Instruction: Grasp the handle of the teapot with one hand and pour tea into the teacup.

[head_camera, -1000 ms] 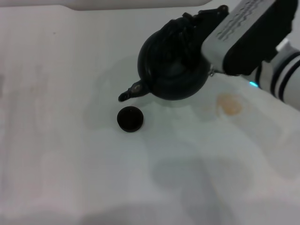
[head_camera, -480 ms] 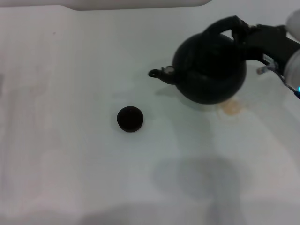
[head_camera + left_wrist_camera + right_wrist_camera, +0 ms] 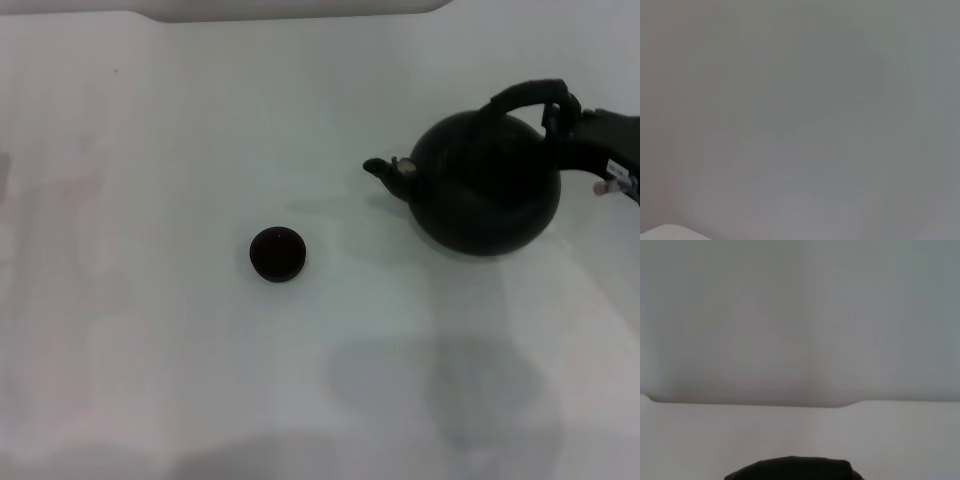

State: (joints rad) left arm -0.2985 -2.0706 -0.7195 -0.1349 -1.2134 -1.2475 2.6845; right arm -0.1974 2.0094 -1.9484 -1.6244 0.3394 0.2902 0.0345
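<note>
The cup (image 3: 277, 254) stood alone near the middle of the table (image 3: 130, 330), upright; whether it held any tea could not be told. Farther off and well to the right was the teapot (image 3: 485, 182), upright, just being set down on the surface, spout (image 3: 385, 170) pointing left toward the cup but well apart from it. At its far right side the right gripper (image 3: 580, 128) met the handle (image 3: 528, 97), its jaws seemingly pinching it, though the contact was partly hidden. The left gripper was not seen. Judgement: the grasp stands; no pouring was under way, and release appeared to be what remained.
</note>
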